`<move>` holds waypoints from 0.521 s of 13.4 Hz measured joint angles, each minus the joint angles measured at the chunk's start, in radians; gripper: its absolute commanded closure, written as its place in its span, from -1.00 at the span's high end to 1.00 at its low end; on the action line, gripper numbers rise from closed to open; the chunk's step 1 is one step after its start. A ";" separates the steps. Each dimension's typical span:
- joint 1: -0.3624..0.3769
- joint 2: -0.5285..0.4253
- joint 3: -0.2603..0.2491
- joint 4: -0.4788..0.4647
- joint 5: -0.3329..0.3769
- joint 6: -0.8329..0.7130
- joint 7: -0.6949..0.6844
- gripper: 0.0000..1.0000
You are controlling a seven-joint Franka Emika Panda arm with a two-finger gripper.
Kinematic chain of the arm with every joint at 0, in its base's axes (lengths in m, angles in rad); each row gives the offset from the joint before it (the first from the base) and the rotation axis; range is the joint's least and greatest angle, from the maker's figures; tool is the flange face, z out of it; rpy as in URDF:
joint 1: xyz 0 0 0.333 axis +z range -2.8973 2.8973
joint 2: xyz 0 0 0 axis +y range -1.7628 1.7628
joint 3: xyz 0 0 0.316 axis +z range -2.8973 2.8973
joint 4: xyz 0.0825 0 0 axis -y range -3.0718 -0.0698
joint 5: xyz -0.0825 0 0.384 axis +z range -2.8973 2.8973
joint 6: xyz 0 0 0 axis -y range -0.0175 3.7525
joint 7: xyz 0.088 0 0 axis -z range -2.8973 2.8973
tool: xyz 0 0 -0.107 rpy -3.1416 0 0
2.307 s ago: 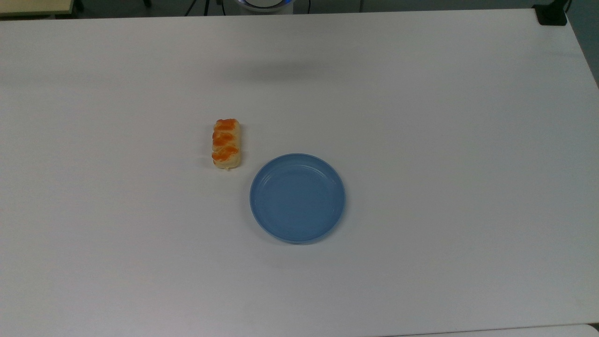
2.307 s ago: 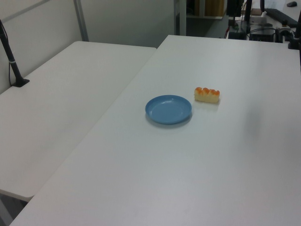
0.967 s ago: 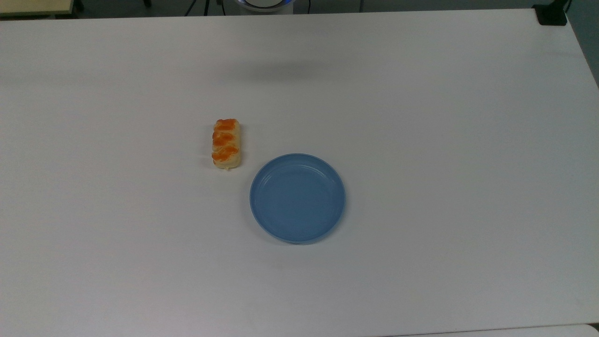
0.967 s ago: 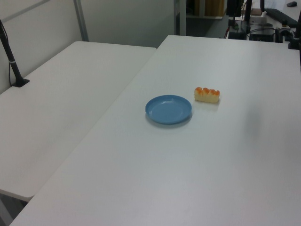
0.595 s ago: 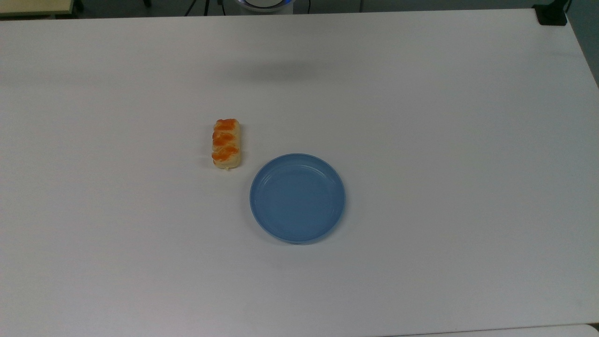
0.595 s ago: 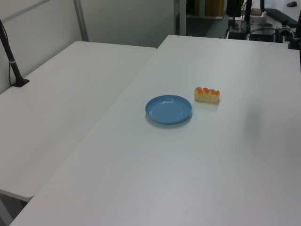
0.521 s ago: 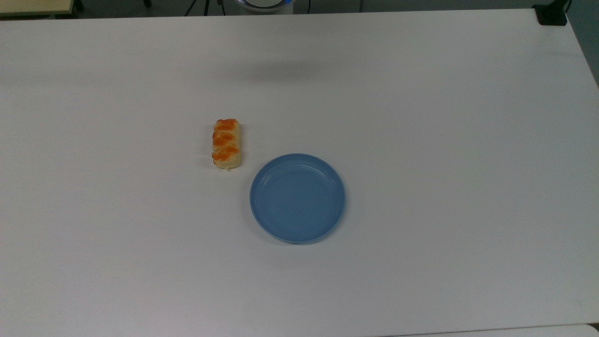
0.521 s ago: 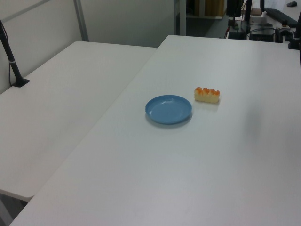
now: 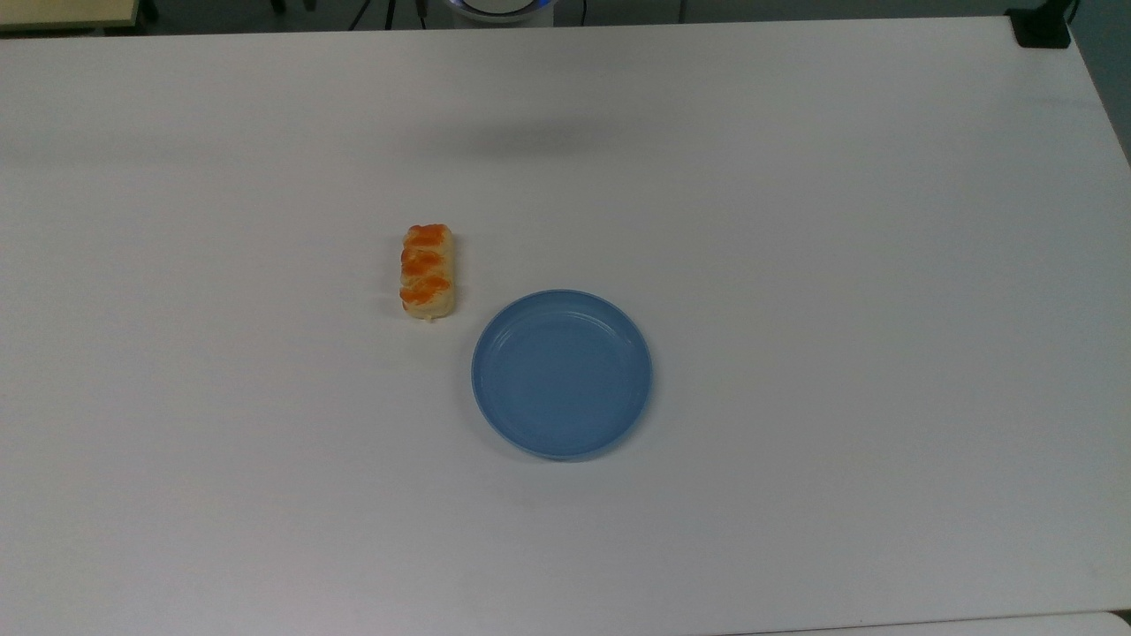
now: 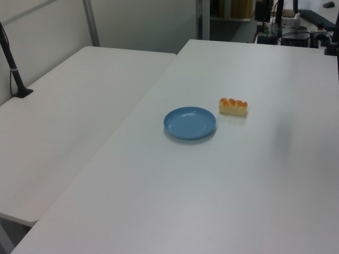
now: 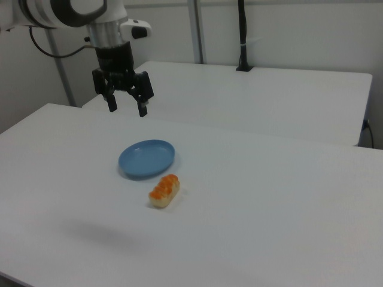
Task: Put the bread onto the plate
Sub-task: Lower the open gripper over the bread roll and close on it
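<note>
In the top view, the bread (image 9: pixel 428 270) lies flat on the white table (image 9: pixel 795 265), its long side running from twelve to six o'clock. The plate (image 9: pixel 562 374) sits close by at about four o'clock from it, not touching, with nothing on it.

In the left view, the bread (image 10: pixel 233 106) rests at about two o'clock from the plate (image 10: pixel 189 123), just beside its rim with a thin strip of table (image 10: pixel 212 185) between them.

In the right view, the gripper (image 11: pixel 126 100) hangs high above the table (image 11: pixel 269 209), its two fingers spread apart and holding nothing. It is at about eleven o'clock from the plate (image 11: pixel 146 158), and the bread (image 11: pixel 164 190) lies at about five o'clock from the plate, well apart from the gripper.

As I judge it, the task has hardly begun: nothing is grasped and the plate is bare. The reach down to the bread, the grasp, the lift and the set-down on the plate are all left to do.
</note>
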 measured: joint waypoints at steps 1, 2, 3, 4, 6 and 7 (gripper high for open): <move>0.000 0.010 0.000 -0.001 0.007 0.002 -0.016 1.00; 0.000 0.021 0.000 -0.003 0.015 0.013 -0.024 1.00; 0.000 0.032 0.000 -0.008 0.020 0.034 -0.031 1.00; 0.000 0.045 0.000 -0.016 0.023 0.056 -0.033 1.00; 0.000 0.074 0.000 -0.041 0.024 0.101 -0.035 1.00; 0.000 0.099 0.000 -0.065 0.024 0.149 -0.036 1.00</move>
